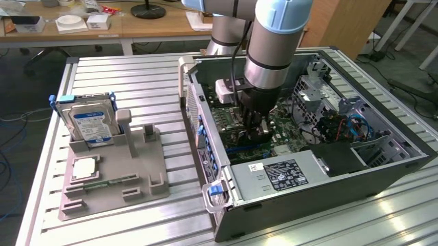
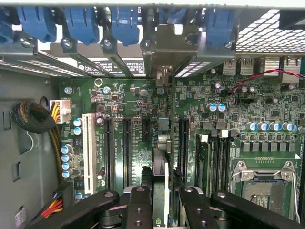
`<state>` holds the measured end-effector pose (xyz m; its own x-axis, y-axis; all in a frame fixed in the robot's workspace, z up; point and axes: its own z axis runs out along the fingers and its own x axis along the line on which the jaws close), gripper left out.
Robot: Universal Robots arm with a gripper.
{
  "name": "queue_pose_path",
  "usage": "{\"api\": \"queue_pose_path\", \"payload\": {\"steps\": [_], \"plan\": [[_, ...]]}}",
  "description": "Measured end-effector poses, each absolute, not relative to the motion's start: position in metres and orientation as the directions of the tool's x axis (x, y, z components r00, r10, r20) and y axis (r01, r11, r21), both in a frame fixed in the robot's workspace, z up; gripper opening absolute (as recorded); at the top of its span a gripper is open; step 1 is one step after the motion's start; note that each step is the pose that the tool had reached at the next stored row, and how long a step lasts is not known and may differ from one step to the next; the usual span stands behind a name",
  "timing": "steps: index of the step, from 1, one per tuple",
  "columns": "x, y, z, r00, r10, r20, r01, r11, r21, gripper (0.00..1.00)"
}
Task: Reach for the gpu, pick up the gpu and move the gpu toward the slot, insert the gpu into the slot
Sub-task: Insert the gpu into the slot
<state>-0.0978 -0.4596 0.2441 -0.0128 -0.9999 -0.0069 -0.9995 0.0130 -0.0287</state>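
The gripper (image 2: 160,210) is down inside the open computer case (image 1: 383,169), its fingers closed on the gpu (image 2: 161,167), which it holds edge-on and upright just above the green motherboard (image 2: 200,109). The card's metal bracket points toward the rear bay with the blue clips (image 2: 125,24), and its lower edge appears to sit over the slot (image 2: 163,131) between the black connector strips. To seat it well, the card should probably stay square to the strip and go straight down without tilting.

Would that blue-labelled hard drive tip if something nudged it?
Probably not easily: the hard drive stands upright in the grey rack, which braces its lower end. Its metal body looks stiff, likely heavy for its size.
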Motion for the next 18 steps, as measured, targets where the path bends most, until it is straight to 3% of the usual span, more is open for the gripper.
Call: {"api": "queue_pose_path", "payload": {"steps": [18], "plan": [[-0.0991, -0.4585, 0.2458, -0.013, -1.000, -0.007, -0.999, 0.013, -0.029, 0.26]]}}
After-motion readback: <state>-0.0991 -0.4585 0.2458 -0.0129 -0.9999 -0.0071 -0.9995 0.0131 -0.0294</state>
